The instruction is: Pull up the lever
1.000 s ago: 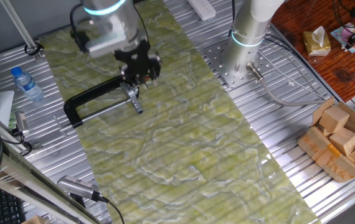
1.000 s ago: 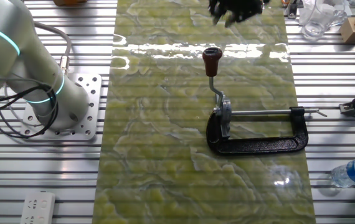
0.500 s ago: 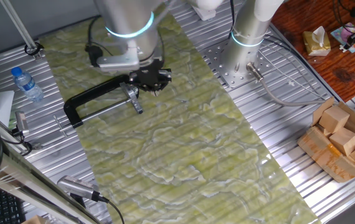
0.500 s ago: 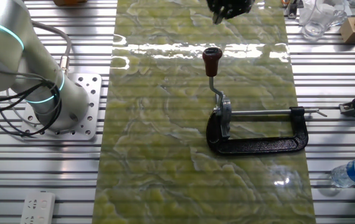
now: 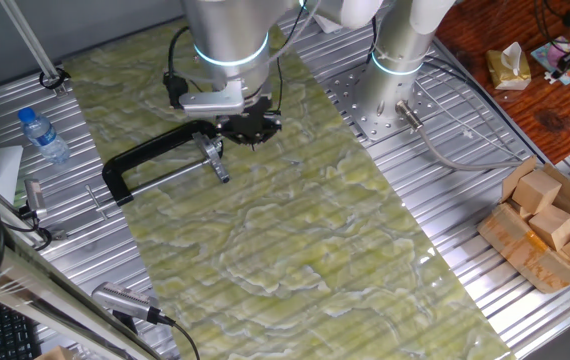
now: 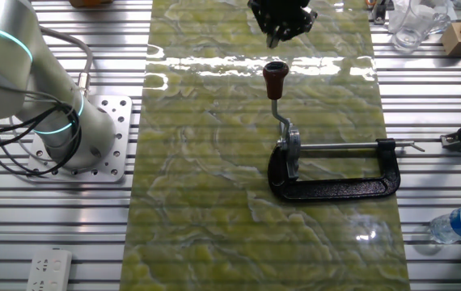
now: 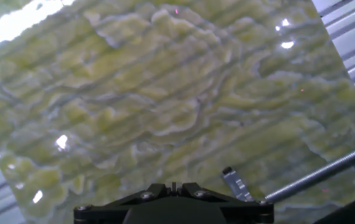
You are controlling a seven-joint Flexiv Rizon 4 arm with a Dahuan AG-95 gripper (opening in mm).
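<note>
The lever [image 6: 277, 101] is a thin silver rod with a red-brown knob [image 6: 274, 76], hinged at the screw end of a black C-clamp [image 6: 336, 187] that lies on the green marbled mat. It points away from the clamp. My gripper [image 6: 277, 35] hangs just beyond and above the knob, apart from it, fingers together and empty. In one fixed view my gripper [image 5: 251, 134] covers the knob; the clamp [image 5: 150, 155] lies to its left. In the hand view my gripper [image 7: 173, 186] is over bare mat, with the clamp's silver end [image 7: 234, 182] and screw [image 7: 321, 175] at lower right.
A water bottle [image 5: 43, 134] lies beyond the clamp's far end. The robot base [image 6: 62, 133] stands beside the mat. A box of wooden blocks [image 5: 550, 222] sits on the table's right side. Glass cups [image 6: 412, 24] stand at one corner.
My gripper has moved mainly down towards the mat and come to a point just past the lever's knob. The lever and clamp have not moved.
</note>
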